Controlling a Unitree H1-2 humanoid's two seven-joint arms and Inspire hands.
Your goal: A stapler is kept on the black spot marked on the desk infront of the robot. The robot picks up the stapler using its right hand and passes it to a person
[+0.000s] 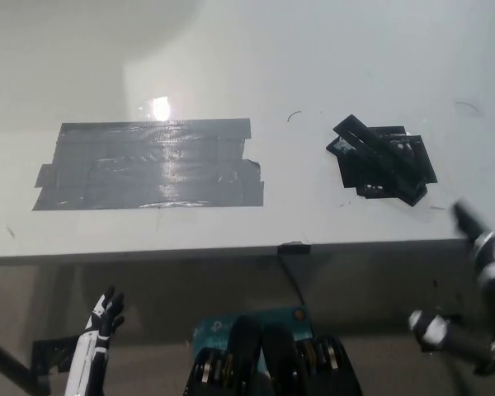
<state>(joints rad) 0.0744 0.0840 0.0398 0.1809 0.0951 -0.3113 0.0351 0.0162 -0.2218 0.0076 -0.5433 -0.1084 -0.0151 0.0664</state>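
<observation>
The stapler (378, 150) is seen lying on the black spot (385, 162), right of centre on the desk (231, 66). The right hand (466, 285), fingers spread and holding nothing, is shown lower right. The left hand (95, 342) is rested lower left, fingers apart.

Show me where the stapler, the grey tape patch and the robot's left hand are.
stapler (378, 148), head view, middle of its black body.
grey tape patch (148, 165), head view, its centre.
left hand (106, 318), head view, middle of the hand.
</observation>
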